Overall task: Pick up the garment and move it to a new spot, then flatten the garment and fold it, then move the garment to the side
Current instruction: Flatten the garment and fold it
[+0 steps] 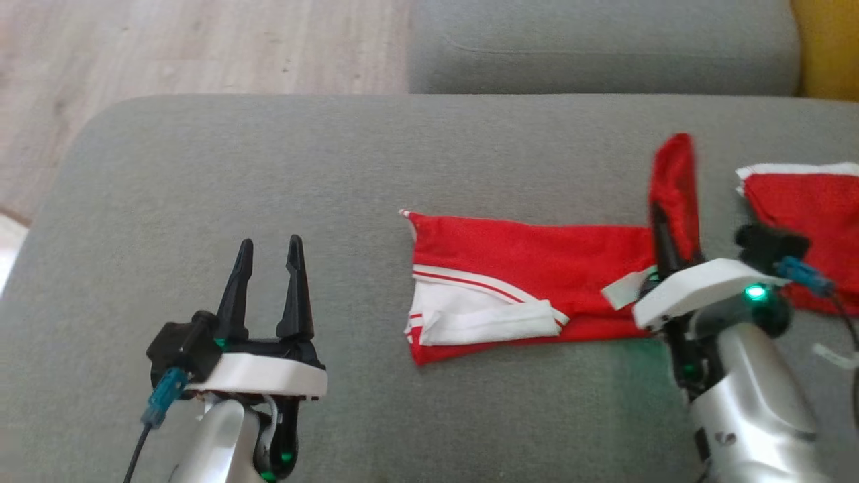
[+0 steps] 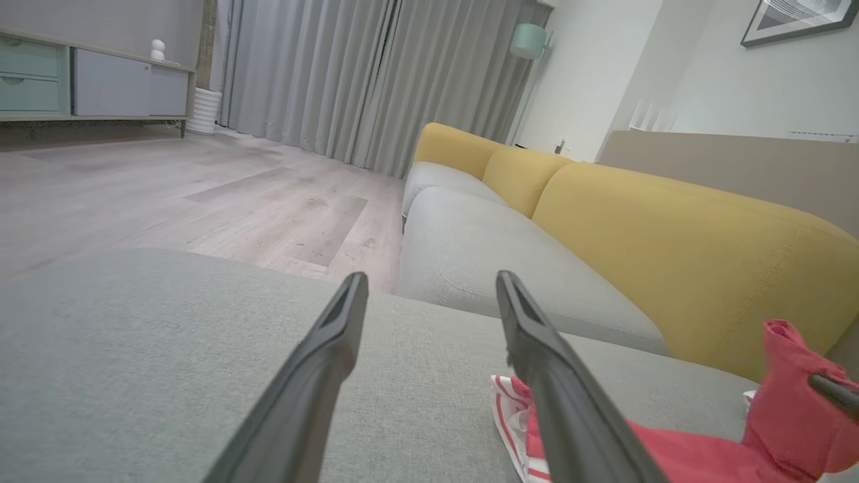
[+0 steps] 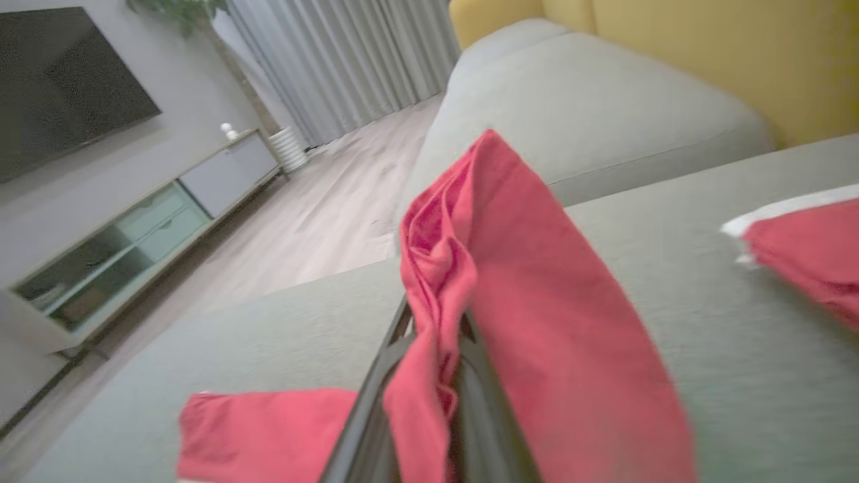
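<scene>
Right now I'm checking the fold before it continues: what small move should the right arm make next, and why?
The right gripper is shut on one end of the red garment with white trim, raised above the grey fabric cushion; the rest lies flat, and the open left gripper is apart from it. So probably carry that end leftward and lay it over the flat part.
</scene>
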You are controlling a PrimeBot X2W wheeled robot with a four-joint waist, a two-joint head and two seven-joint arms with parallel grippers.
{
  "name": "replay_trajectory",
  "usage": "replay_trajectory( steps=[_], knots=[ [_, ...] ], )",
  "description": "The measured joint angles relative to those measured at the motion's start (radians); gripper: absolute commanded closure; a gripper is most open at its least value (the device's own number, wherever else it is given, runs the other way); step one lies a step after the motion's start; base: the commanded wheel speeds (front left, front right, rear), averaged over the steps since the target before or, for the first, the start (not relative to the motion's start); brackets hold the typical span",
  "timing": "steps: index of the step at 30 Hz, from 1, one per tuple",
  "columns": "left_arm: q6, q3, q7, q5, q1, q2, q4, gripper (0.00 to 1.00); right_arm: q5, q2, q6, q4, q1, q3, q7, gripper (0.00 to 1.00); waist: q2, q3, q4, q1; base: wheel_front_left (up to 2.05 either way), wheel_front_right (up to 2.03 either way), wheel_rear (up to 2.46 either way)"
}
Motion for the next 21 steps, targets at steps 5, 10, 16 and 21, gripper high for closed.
replay_trajectory(
  steps=[5, 10, 16, 21],
  knots=[
    [0.000, -0.001, 0.000, 0.001, 0.003, 0.000, 0.001, 0.00, 0.147, 0.001, 0.000, -0.007, 0.010, 0.186, 0.002, 1.00, 0.0000, -0.010, 0.060, 0.0000, 0.00, 0.00, 0.00],
    [-0.002, -0.010, 0.000, 0.001, 0.003, 0.000, 0.006, 0.00, 0.242, 0.001, 0.000, 0.046, 0.007, 0.320, -0.036, 1.00, 0.0000, -0.012, 0.121, 0.0000, 0.00, 0.00, 0.00],
    [-0.009, -0.025, 0.000, 0.001, 0.003, 0.000, 0.012, 0.00, 0.346, 0.000, 0.000, 0.138, -0.020, 0.435, -0.093, 1.00, 0.0000, -0.006, 0.184, 0.0001, 0.00, 0.00, 0.00],
    [-0.009, -0.029, 0.000, 0.001, 0.003, 0.000, 0.019, 0.00, 0.425, 0.000, 0.000, 0.177, -0.057, 0.532, -0.128, 1.00, 0.0000, 0.006, 0.215, 0.0001, 0.00, 0.00, 0.00]
  ],
)
